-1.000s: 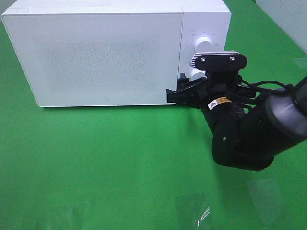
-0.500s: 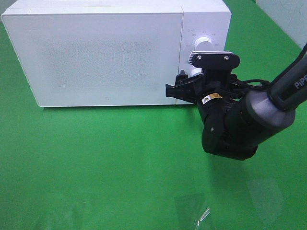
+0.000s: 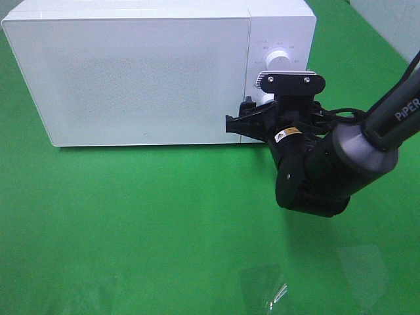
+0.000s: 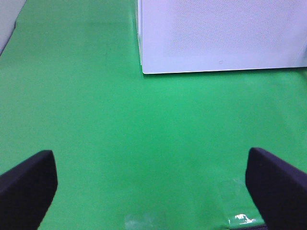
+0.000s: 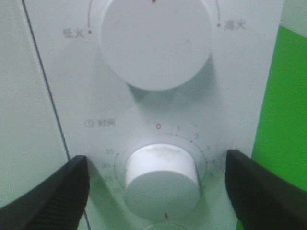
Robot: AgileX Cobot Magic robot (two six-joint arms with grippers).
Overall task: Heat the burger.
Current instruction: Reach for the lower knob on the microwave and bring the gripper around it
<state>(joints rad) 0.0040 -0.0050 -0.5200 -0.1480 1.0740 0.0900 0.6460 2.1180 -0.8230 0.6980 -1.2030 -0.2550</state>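
- Exterior high view: a flat green cloth-covered table [image 3: 131, 216] fills the scene and carries everything else.
- A white box-shaped microwave oven [image 3: 144, 79] stands at the far side of the table with its door shut flush.
- The burger shows in none of the views, so its place cannot be told.
- The black and grey right robot arm [image 3: 328, 170] reaches in from the right to the microwave's control panel.
- On that panel, a large round white upper dial [image 5: 156, 40] sits above a smaller round white timer dial [image 5: 162, 179], ringed by numbers from 0 to 35.
- The right gripper [image 5: 156, 191] is spread wide, one black finger on either side of the timer dial, both clear of it and grasping nothing.
- The left gripper [image 4: 152, 187] hangs above bare green table in front of the microwave's left corner, its black fingers far apart and holding nothing.
- A small shiny transparent patch [image 3: 262, 289] lies on the near part of the table.
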